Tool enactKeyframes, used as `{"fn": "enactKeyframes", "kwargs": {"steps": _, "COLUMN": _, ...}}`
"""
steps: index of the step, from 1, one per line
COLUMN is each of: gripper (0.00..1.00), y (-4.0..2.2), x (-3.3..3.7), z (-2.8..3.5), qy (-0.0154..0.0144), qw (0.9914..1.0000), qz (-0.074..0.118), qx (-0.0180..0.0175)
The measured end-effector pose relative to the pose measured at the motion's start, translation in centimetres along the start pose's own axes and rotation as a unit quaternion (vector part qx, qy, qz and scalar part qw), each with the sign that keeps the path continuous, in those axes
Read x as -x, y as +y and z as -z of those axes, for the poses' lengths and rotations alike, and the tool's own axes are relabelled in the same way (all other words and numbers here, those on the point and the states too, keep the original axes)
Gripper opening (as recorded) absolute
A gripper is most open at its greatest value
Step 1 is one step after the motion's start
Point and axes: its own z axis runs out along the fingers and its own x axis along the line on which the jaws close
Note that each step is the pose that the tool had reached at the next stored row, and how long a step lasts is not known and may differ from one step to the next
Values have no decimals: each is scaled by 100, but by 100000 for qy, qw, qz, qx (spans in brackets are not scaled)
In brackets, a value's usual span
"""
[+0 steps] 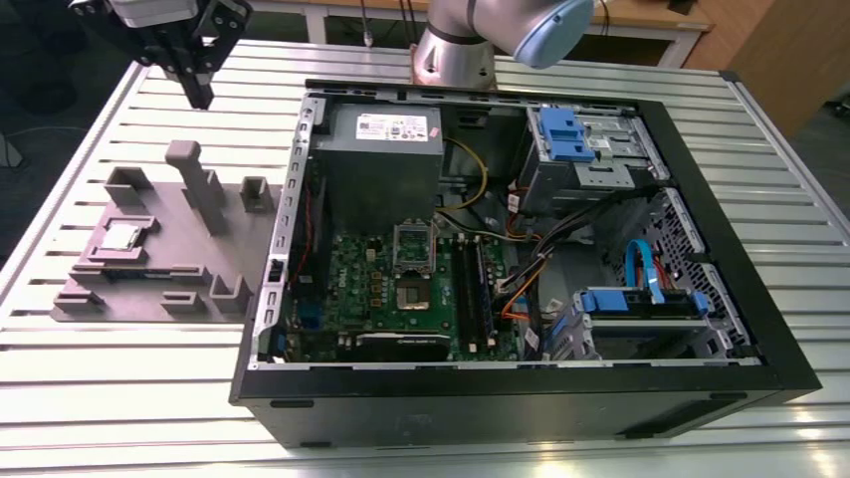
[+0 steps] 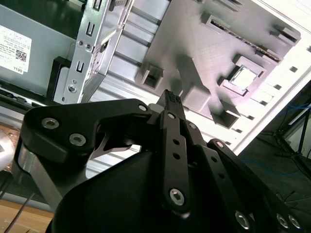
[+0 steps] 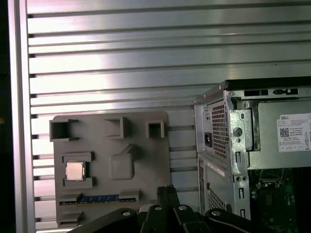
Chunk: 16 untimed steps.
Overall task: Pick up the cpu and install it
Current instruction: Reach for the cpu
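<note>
Silver cpu (image 1: 123, 236): seated in grey holder (image 1: 186, 254) beside the open computer case (image 1: 531, 386).
Gripper (image 1: 201, 100): fingers together, empty, hanging clear of the holder.

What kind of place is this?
Probably a robotics lab bench for PC assembly: a robot arm over a slatted metal table, an open computer case, and a grey fixture holding a cpu.
</note>
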Motion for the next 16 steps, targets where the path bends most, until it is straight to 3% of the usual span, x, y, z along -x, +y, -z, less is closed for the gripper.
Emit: {"fn": "enactKeyframes", "kwargs": {"steps": 16, "gripper": 11, "y": -4, "x": -46, "z": -2, "qy": 13, "qw": 100000, "qz": 1, "qx": -2}}
